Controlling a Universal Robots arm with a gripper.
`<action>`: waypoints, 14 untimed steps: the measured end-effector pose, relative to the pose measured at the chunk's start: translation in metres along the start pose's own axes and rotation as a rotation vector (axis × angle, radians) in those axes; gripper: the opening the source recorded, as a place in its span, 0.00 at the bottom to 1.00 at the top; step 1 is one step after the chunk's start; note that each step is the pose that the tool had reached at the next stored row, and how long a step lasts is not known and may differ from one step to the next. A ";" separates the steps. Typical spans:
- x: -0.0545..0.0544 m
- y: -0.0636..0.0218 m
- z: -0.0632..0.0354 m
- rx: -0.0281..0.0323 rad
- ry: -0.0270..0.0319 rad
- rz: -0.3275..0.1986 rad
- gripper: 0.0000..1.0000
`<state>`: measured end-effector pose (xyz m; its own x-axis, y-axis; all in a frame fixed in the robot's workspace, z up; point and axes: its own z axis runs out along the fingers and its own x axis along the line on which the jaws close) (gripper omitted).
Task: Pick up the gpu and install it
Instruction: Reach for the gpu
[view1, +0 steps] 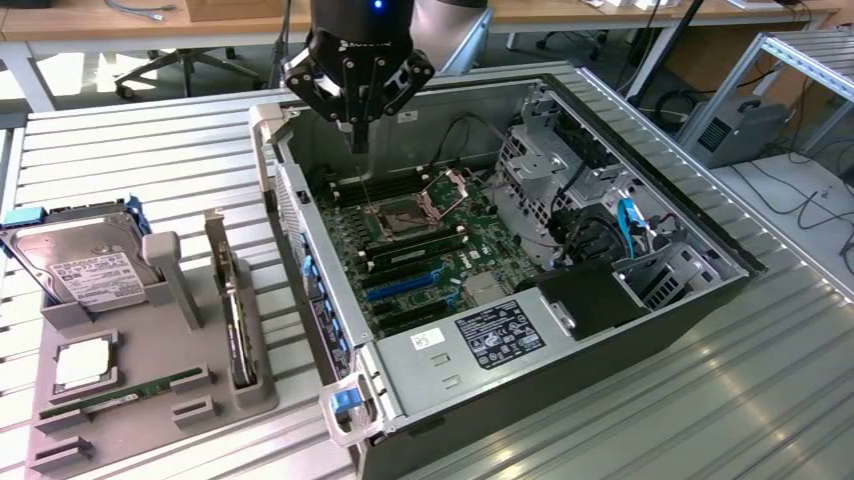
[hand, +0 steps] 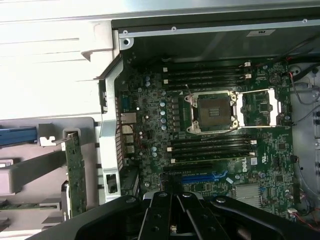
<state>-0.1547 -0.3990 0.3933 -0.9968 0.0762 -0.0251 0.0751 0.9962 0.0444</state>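
The gpu (view1: 238, 318), a flat green-board card with a silver bracket, stands on edge in the grey plastic holder (view1: 134, 435). Its long axis runs parallel to the open black computer case (view1: 601, 370) beside it, with the bracket at the far end in the exterior view. The holder also carries a silver hard drive (view1: 80, 265) and a green RAM stick (view1: 120, 393). The black gripper (view1: 358, 135) hangs over the case, fingers pressed together, empty.

Exterior camera sits high and off to one side, looking down at a slant across the slatted table (view1: 120, 160). It's far enough back to take in the whole open computer case (view1: 601, 385) and the grey parts holder (view1: 134, 400) at the exterior view's left. Wrist camera rides just behind the gripper (hand: 172, 225), facing straight down into the case, much closer. Both catch the motherboard (hand: 145, 100), its CPU socket (hand: 211, 111) and the holder's edge.
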 end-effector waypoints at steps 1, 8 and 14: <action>0.000 0.0000 0.0000 -0.0001 0.0000 0.000 0.11; 0.003 -0.0002 -0.0001 0.0000 0.0000 0.000 0.11; 0.006 -0.0004 -0.0002 0.0000 0.0000 0.000 0.11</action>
<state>-0.1608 -0.3990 0.3933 -0.9968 0.0762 -0.0251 0.0751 0.9962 0.0444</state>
